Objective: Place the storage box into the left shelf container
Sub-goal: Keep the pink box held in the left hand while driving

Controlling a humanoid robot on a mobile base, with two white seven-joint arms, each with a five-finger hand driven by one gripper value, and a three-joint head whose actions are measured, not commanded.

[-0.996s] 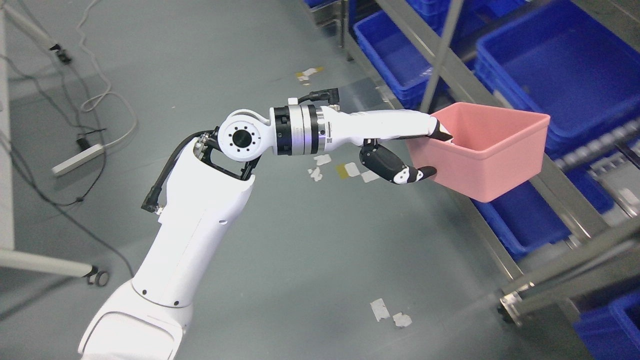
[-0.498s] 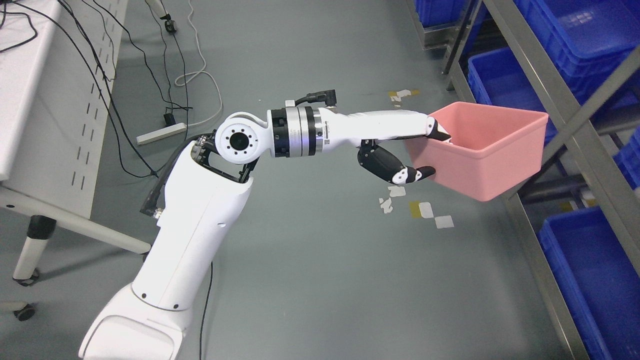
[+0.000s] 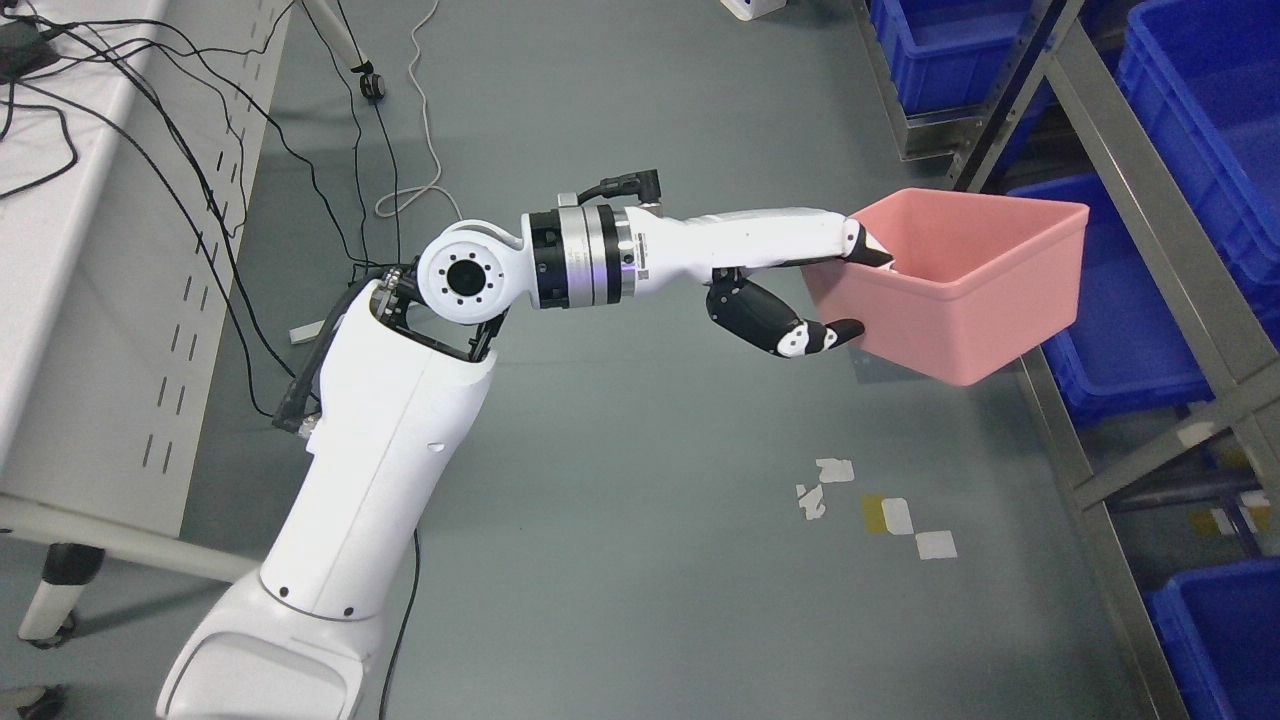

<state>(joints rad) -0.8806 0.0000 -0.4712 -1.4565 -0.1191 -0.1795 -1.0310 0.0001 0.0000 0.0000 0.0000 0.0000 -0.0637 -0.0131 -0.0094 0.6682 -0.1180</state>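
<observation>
A pink storage box (image 3: 960,290) hangs in the air at the right of the head view, empty and open at the top. My left hand (image 3: 845,290) is shut on its near left wall: the fingers reach over the rim into the box and the thumb (image 3: 815,337) presses the outside. The box is held beside the grey metal shelf frame (image 3: 1150,230), in front of a blue shelf container (image 3: 1120,330) on a lower level. Another blue container (image 3: 1210,110) sits on the upper level at the right. My right arm is not in view.
A white table (image 3: 90,300) with black cables stands at the left. A power strip and cables lie on the grey floor behind my arm. Bits of tape (image 3: 890,510) mark the floor. More blue bins sit at the top (image 3: 940,50) and bottom right (image 3: 1220,640).
The whole picture has shifted, so the camera has moved: the floor, table and shelf slid across the view. My left hand keeps its hold on the pink box, at nearly the same place in the picture.
</observation>
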